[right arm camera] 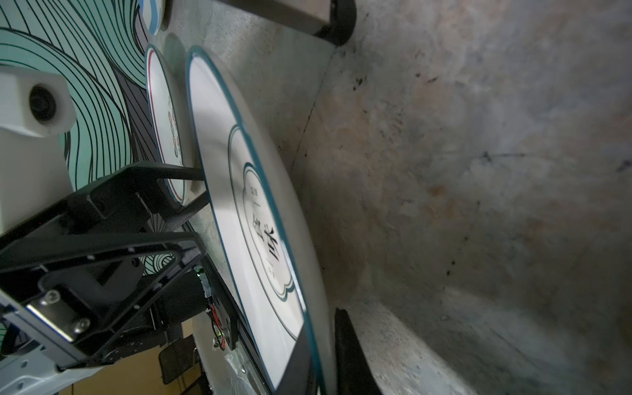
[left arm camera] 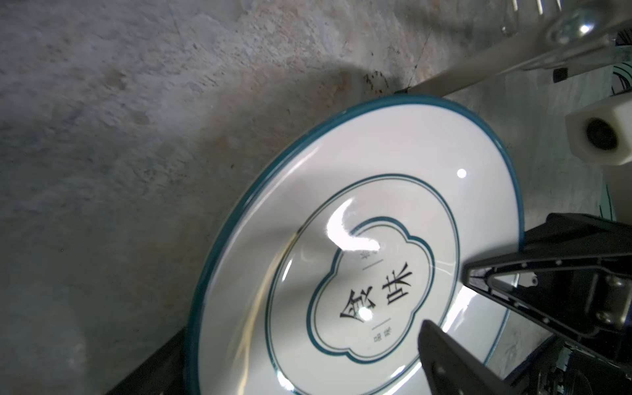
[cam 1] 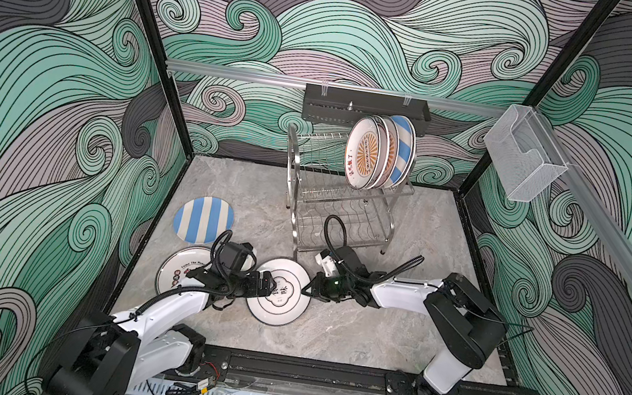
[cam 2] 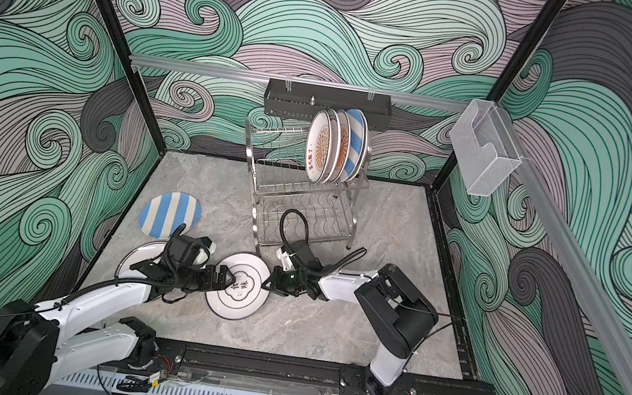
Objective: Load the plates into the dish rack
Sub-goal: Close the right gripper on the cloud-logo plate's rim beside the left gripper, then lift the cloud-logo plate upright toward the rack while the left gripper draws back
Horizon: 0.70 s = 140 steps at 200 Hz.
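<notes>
The table (cam 1: 391,335) is grey stone with cloudy marks; the walls (cam 1: 49,85) are full of green, grey and lilac swirls; a black tray (cam 1: 365,106) hangs on the back wall, and a clear box (cam 1: 525,156) sits at the upper right of the frame.

The dish rack (cam 1: 291,161) stands in the upper middle; a row of plates (cam 1: 366,153) stands on edge at the right end of its top shelf, and the wire slots to their left are open. A black rail (cam 1: 302,373) runs along the bottom edge; the lower right of the table is bare.

A blue striped plate (cam 1: 203,219) lies flat at the middle left; a red-rimmed plate (cam 1: 176,271) lies partly under the left arm; a green-rimmed plate (cam 1: 279,298) lies in the lower middle, just beside the rack's front leg.

The right gripper (cam 1: 307,289) pinches this plate's right rim, one finger on top and one under; the left gripper (cam 1: 272,284) is over the plate's left side with its jaws apart; I cannot tell if it touches.
</notes>
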### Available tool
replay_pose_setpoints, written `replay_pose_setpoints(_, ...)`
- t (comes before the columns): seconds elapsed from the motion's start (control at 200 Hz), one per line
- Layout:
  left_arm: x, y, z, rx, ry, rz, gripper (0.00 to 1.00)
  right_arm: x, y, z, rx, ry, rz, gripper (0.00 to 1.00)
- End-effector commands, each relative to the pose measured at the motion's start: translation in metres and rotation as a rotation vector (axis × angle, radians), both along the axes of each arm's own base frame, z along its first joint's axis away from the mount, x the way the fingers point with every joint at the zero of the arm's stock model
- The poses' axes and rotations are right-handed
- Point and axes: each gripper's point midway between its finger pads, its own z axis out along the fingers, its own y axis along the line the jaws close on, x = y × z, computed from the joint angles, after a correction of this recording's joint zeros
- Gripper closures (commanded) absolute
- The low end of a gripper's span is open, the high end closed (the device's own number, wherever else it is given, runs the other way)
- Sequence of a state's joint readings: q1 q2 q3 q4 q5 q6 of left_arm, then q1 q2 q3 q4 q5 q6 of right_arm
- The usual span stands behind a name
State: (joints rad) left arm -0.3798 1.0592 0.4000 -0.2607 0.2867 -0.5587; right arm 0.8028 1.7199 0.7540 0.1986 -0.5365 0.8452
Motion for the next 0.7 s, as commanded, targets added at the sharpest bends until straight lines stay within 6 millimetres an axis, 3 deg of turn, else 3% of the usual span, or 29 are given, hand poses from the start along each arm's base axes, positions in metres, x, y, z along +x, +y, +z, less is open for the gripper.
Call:
replay_pose_setpoints(0.0,0.016,-0.008,0.031,-0.014,-0.086,-0.018,0.01,0.006,-0.002,0.017,0.025,-0.050,-0.031,0.94)
replay_pose_setpoints(0.135,0.016,-0.013,0.040,-0.018,-0.104,-0.032,0.01,0.008,-0.007,0.024,0.027,-0.058,-0.046,1.00)
replay_pose_setpoints(0.365,0.016,-0.004,0.046,0.035,-0.113,-0.023,0.02,0.007,-0.028,0.046,0.021,-0.087,-0.085,1.00)
replay_pose_setpoints(0.535,0.031,0.002,0.054,0.076,-0.168,0.017,0.01,-0.005,-0.060,0.072,-0.023,-0.155,-0.124,1.00)
replay_pose_setpoints(0.696,0.054,0.002,0.082,0.114,-0.253,-0.001,0.01,-0.020,-0.098,0.100,-0.084,-0.236,-0.141,1.00)
